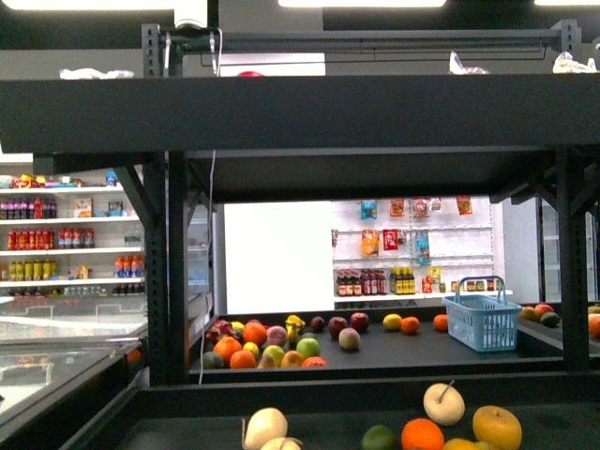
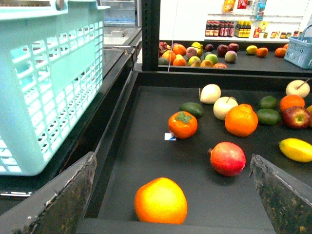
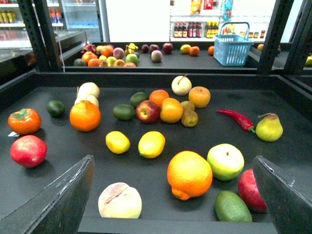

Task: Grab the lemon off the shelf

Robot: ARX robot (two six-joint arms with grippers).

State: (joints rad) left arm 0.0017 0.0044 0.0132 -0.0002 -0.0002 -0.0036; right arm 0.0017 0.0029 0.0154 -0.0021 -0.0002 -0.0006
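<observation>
— On the shelf's (image 3: pixel 302 122) near tier, where does the lemon (image 3: pixel 151 144) lie from the right fingers (image 3: pixel 58 200)?
— Just ahead, within their spread, empty gap, its long axis running roughly finger to finger.
— And the left fingers (image 2: pixel 58 204)?
— Also spread and empty, but the lemon sits off toward the right side, past a red fruit (image 2: pixel 227 158). The right fingers look nearer.

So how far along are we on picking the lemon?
Nothing is done yet: a lemon lies untouched on the shelf. In hand: the right claw is open and empty, facing it; the left claw is open and empty too. Left to do: close in, grip the lemon, lift it off.
</observation>
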